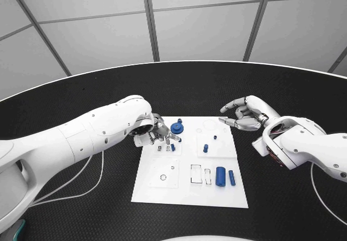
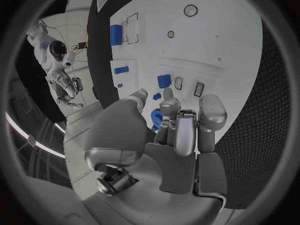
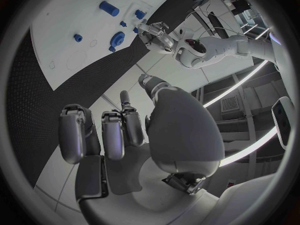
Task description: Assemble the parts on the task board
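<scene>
The left hand [image 1: 158,131] reaches in over the far left corner of the task board [image 1: 189,196], fingers curled downward; whether they pinch anything cannot be told from the head view. Its wrist view shows the fingertips [image 2: 211,110] apart with nothing plainly between them, a round blue part [image 2: 156,118] just past them and a small square blue part [image 2: 164,80] further out. In the head view that round blue part [image 1: 177,128] stands upright just beside the fingers. Mid-board, a short blue peg [image 1: 205,148] stands upright, and two blue cylinders [image 1: 225,177] lie side by side with their long axes running near to far. The right hand [image 1: 244,114] hovers off the board's far right corner, fingers loosely curled and holding nothing.
</scene>
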You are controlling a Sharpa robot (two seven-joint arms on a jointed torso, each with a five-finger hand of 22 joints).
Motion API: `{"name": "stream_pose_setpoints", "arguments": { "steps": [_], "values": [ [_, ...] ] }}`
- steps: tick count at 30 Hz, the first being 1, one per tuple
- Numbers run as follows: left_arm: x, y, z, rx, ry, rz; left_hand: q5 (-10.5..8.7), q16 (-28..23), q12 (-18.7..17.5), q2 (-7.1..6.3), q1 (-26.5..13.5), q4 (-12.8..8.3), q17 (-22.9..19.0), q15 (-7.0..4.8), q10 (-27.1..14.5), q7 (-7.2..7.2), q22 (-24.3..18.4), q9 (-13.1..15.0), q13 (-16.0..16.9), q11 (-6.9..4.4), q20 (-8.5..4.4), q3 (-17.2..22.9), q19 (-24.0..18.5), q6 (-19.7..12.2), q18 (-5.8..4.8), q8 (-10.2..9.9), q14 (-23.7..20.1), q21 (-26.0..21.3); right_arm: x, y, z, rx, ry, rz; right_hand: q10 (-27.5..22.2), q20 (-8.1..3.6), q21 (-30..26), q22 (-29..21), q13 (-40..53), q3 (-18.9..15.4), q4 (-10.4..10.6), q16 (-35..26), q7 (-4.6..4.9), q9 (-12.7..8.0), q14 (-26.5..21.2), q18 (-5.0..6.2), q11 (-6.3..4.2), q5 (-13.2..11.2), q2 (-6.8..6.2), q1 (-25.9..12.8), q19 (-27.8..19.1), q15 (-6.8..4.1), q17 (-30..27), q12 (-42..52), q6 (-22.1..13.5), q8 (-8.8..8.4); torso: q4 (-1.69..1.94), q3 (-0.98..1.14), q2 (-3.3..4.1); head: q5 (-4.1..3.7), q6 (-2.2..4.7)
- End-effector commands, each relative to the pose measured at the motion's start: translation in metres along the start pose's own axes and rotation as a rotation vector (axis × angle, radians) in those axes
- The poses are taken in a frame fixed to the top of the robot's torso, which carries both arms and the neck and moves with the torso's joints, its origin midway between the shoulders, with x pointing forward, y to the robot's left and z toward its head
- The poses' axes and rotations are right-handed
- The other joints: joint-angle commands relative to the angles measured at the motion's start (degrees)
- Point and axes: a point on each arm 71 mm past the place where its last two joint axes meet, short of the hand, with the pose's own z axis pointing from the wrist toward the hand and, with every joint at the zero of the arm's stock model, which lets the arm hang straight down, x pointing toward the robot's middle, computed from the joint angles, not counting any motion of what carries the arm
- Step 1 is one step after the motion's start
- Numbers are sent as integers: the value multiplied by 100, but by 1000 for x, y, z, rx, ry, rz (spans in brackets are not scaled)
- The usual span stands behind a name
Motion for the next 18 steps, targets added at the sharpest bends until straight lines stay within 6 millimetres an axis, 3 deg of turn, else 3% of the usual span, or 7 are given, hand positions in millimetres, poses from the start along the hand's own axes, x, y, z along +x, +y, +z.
{"name": "stream_pose_setpoints", "arguments": {
  "steps": [1, 18],
  "values": [
    [1, 0, 1, -4, 5, 5, -14, 12, 18, 52, 18, 9, 785, -45, 35, -43, 5, 12, 3, 7, -10, -28, 31, 4, -115, 40, 399, 40, 0, 0, 0, -1, 1, 0, 12, -42, -32, 903, 839, 0, 31, -18, 6, -7, 553, 22, -47, 38, 13, -27, 302, -44, 1381, 40, 42, 36, 0, 1, 7, 5, -12],
    [6, -1, 4, -17, 27, 23, 1, 11, 30, 70, 100, 6, 785, -50, 27, -47, 28, 47, 6, 2, -15, -23, 33, -18, -118, 60, 399, 61, 1, 1, 1, -1, 4, 1, 14, -44, -30, 904, 841, 2, 33, -18, 5, -8, 553, 21, -47, 43, 16, -23, 303, -44, 1381, 42, 44, 37, -3, 11, 6, 4, -56]
  ]
}}
